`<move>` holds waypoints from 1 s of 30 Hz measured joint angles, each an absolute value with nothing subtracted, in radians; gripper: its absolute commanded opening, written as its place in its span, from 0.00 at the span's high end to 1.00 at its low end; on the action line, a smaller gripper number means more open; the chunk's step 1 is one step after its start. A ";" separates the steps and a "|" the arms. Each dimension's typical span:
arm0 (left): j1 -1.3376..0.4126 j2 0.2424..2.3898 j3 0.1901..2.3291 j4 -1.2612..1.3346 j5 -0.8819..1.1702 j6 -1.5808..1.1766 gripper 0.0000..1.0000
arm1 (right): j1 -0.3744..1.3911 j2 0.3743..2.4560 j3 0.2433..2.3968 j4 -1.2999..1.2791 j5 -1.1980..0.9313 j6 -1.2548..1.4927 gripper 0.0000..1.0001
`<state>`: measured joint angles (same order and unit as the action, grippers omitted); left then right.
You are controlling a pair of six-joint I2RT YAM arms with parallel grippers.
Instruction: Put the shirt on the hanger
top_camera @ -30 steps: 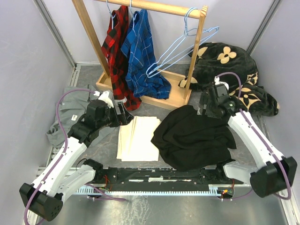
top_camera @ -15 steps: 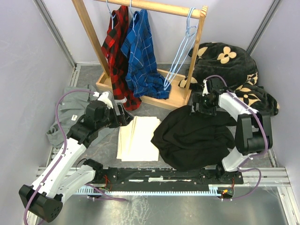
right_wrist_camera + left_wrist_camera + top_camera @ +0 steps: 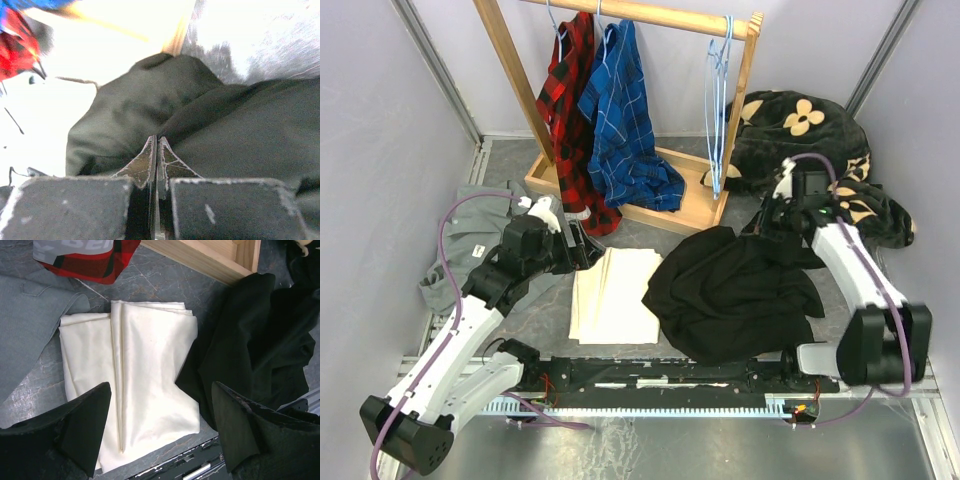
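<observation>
The black shirt (image 3: 730,295) lies crumpled on the table right of centre; it also fills the right of the left wrist view (image 3: 260,340). Light-blue wire hangers (image 3: 718,110) hang straight down from the right end of the wooden rack's bar. My right gripper (image 3: 772,225) is shut at the shirt's far right edge. In the right wrist view its tips (image 3: 157,140) press together just over a fold of the shirt (image 3: 225,125), with no cloth visible between them. My left gripper (image 3: 588,248) is open above a folded cream cloth (image 3: 140,365), its jaws (image 3: 160,395) empty.
The wooden rack (image 3: 692,203) stands at the back with a red plaid shirt (image 3: 570,110) and a blue plaid shirt (image 3: 620,110) on it. A grey shirt (image 3: 470,235) lies at the left. A black flowered blanket (image 3: 800,125) is heaped at the back right.
My right gripper has closed and its arm has swung out and back near the shirt's far right edge. The hangers, swung out to the left a second ago, now hang straight. The left arm barely moved.
</observation>
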<state>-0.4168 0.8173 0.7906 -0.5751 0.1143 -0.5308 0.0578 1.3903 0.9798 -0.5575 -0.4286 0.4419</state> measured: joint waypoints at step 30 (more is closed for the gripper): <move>-0.417 0.825 0.791 -0.566 0.117 -0.530 0.14 | 0.038 1.369 2.486 -1.070 0.215 0.325 1.00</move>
<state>-0.4168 0.8249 0.7906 -0.5655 0.1169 -0.5304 0.0380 1.3685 2.4859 -1.0698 0.2153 0.3252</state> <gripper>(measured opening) 0.855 0.006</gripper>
